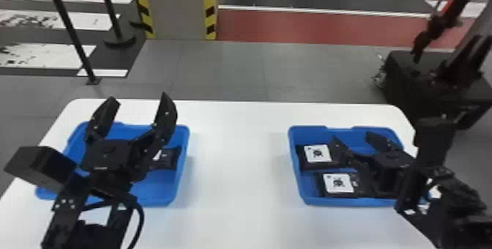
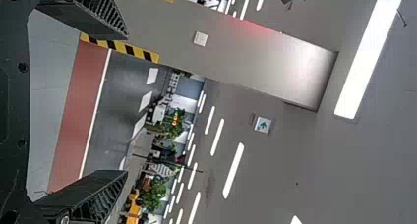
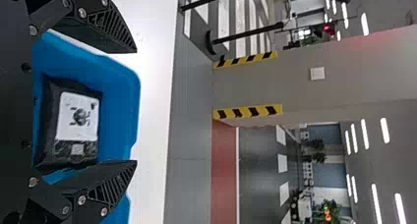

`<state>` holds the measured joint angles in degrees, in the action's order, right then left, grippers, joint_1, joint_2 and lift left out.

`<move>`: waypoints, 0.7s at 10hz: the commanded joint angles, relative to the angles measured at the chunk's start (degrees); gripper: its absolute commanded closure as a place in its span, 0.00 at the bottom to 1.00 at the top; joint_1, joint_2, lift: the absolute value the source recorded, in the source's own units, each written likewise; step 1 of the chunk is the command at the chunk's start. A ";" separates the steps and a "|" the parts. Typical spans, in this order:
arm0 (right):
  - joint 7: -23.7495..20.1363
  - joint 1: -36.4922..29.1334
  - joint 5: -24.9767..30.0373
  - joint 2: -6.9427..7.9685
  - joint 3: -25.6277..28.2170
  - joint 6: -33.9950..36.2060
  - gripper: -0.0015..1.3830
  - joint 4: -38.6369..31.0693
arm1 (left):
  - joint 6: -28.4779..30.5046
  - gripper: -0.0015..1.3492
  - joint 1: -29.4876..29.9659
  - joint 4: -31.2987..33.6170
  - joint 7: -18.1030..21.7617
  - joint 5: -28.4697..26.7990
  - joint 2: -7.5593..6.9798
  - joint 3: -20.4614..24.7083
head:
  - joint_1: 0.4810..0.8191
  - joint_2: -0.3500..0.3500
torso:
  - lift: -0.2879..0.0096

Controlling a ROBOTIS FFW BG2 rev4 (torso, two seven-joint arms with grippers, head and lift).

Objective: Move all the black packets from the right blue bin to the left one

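Currently: R claw point(image 3: 136, 106) spread, nothing in it; L claw point(image 1: 139, 98) spread too | blk pkt point(image 3: 66, 156) below R claw, in R bin point(image 3: 120, 89) | prob. light, soft, slick; grip across the middle, well down on its sides | crinkly blk wrap, sq. white label point(image 3: 66, 128) w/ dark print

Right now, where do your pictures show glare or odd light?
Left wrist view: one ceiling light glares plain white, and a red glow touches the gray column; right wrist view: the tabletop looks washed out beside the right blue bin.
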<state>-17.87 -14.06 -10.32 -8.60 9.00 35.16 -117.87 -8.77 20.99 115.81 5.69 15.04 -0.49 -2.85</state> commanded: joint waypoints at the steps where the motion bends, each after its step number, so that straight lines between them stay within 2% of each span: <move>1: 1.00 2.25 0.82 -0.01 0.05 0.00 0.18 6.14 | 0.90 0.03 0.10 0.14 0.11 -0.18 0.05 -0.31 | 0.63 0.40 | 0.60; 2: 0.29 6.47 1.44 -0.01 0.05 -2.68 0.18 14.86 | 2.02 0.03 -0.18 0.14 0.73 -0.27 0.05 -0.31 | 0.63 0.38 | 0.60; 4: -1.03 12.94 2.41 0.08 -0.39 -5.77 0.18 26.53 | 2.72 0.03 -0.32 0.14 0.91 -0.80 0.05 -0.31 | 0.63 0.35 | 0.60; 7: -1.91 17.86 2.84 0.25 -1.62 -6.19 0.18 36.80 | 3.43 0.03 -0.18 0.14 1.17 -0.98 -0.04 0.04 | 0.63 0.33 | 0.60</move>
<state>-19.80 3.05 -7.66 -8.36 7.69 29.01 -82.75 -5.46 20.76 115.95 6.83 14.07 -0.52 -2.92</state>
